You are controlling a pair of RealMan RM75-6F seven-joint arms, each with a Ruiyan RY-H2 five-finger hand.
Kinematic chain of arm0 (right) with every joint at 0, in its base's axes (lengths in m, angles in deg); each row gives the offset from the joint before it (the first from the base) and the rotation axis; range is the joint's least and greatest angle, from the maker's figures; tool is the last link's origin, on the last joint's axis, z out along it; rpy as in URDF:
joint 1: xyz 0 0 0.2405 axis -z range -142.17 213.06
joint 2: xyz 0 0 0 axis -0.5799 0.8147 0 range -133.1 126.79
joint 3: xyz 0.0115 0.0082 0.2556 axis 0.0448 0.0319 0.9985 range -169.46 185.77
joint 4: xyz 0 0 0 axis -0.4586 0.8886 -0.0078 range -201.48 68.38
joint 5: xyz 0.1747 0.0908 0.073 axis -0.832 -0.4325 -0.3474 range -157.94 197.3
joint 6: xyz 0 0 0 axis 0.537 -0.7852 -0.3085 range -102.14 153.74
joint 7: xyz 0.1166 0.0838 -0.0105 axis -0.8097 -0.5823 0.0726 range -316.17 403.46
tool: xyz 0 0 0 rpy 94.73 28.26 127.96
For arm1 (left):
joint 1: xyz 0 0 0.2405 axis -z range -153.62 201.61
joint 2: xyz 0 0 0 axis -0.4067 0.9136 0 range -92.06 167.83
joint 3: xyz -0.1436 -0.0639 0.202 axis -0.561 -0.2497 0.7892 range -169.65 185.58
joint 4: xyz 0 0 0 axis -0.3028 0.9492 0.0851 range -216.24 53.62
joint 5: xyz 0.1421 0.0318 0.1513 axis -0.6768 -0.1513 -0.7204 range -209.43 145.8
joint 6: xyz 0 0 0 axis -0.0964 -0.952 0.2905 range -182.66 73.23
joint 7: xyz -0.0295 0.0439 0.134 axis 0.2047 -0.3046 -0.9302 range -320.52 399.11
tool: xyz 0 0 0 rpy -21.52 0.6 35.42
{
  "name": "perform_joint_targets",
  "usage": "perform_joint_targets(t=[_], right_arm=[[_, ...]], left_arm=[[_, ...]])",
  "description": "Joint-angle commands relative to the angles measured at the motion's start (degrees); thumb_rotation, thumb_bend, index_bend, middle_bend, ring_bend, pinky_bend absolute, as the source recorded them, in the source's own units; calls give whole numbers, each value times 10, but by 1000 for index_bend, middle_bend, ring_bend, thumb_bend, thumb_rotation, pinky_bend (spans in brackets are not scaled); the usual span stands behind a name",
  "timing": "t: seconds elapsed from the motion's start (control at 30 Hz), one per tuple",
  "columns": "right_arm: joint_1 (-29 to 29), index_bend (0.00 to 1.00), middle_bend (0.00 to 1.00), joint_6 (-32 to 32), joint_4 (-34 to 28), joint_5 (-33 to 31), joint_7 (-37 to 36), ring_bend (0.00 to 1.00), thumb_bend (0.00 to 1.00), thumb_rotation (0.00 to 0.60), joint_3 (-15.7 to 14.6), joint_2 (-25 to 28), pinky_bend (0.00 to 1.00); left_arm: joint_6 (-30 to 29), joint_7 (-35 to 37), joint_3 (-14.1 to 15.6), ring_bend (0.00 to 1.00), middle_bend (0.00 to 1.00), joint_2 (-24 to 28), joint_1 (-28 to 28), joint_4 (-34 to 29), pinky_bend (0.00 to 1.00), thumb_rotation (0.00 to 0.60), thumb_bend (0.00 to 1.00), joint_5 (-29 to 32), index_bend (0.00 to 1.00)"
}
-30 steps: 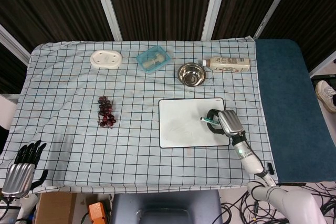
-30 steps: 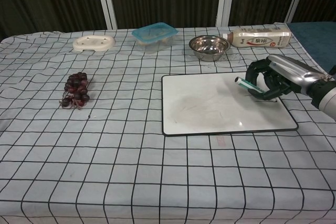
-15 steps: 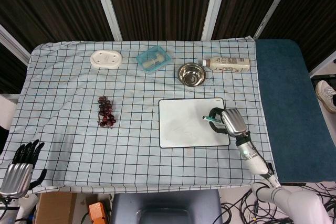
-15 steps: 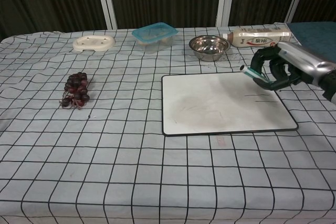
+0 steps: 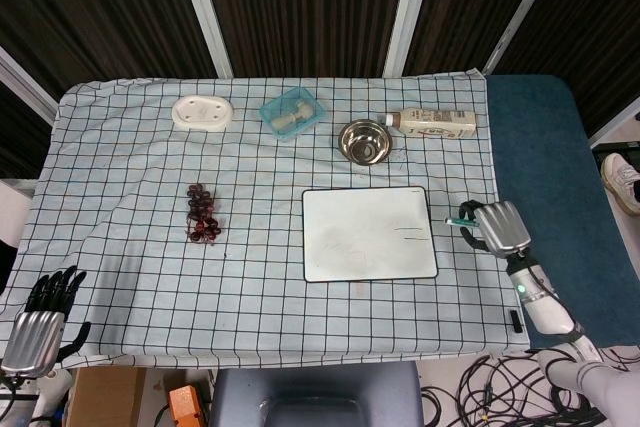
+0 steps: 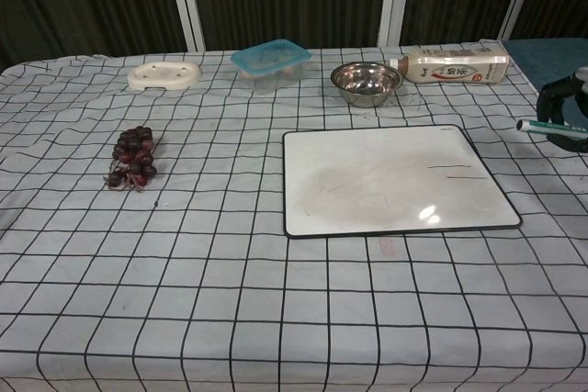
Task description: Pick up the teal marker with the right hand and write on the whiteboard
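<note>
The whiteboard (image 5: 369,233) (image 6: 390,181) lies flat on the checked cloth, right of centre, with short dark strokes on its right part. My right hand (image 5: 497,226) (image 6: 566,117) is off the board, to its right, above the cloth near the table's right edge. It grips the teal marker (image 5: 461,220) (image 6: 542,126), whose dark back end points left toward the board. My left hand (image 5: 45,313) is at the table's front left corner, fingers apart, holding nothing.
Along the back stand a white soap dish (image 5: 203,113), a teal-lidded box (image 5: 292,112), a steel bowl (image 5: 364,141) and a lying bottle (image 5: 437,123). A bunch of dark grapes (image 5: 202,214) lies left of centre. A blue mat (image 5: 555,207) flanks the right side.
My right hand has lifted the marker off the whiteboard and carried it right, past the board's edge. Short dark strokes now show on the board. The left hand has barely moved.
</note>
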Motion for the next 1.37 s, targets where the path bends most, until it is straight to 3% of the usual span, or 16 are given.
perform_joint_targets(t=[0.03,0.17,0.33,0.57,0.7,0.77,0.87,0.97,1.07,1.13,1.37], right_arm=[[4,852,697,45,37,-3,10,625,332,600,-17,-6,716],[3,589,518,83,81,8,14,480,328,600,-37,-22,630],[5,282,325,97,76,16,7,318,328,600,-47,-12,541],[26,96,213,61,-10,19,14,235,326,600,-48,41,494],[58,32,173,-16,-123,18,43,205,306,600,-37,103,479],[90,22,162,-73,-216,9,76,201,302,600,-30,149,475],[160,2,64,-153,-395,-17,192,116,302,600,-36,237,364],[239,0,9,-249,-526,-36,320,46,302,600,-54,287,226],[285,0,5,-313,-536,-12,325,36,301,600,-67,282,173],[291,0,4,-306,-536,-1,327,25,300,600,-78,289,153],[294,0,2,-291,-546,6,317,20,300,600,-69,298,150]], left_arm=[[4,-5,-1,0,0,-1,1,-3,58,600,385,2,0],[8,-12,-2,0,0,0,2,-10,57,600,385,7,0],[8,-13,-2,0,0,0,2,-11,57,600,385,6,0],[-8,-5,-1,0,0,2,-5,-10,57,600,386,2,0],[-31,4,-4,0,0,7,-15,-13,57,600,386,1,0],[-47,2,-7,0,0,14,-25,-26,57,600,386,6,0],[-69,-16,-12,0,0,31,-46,-70,52,600,386,24,0],[-94,-41,-15,0,0,39,-63,-105,45,600,386,28,0],[-110,-61,-6,0,0,45,-74,-123,39,600,387,15,0],[-119,-66,-1,0,0,47,-78,-125,37,600,387,3,0],[-131,-62,6,0,0,46,-84,-120,38,600,386,-18,0]])
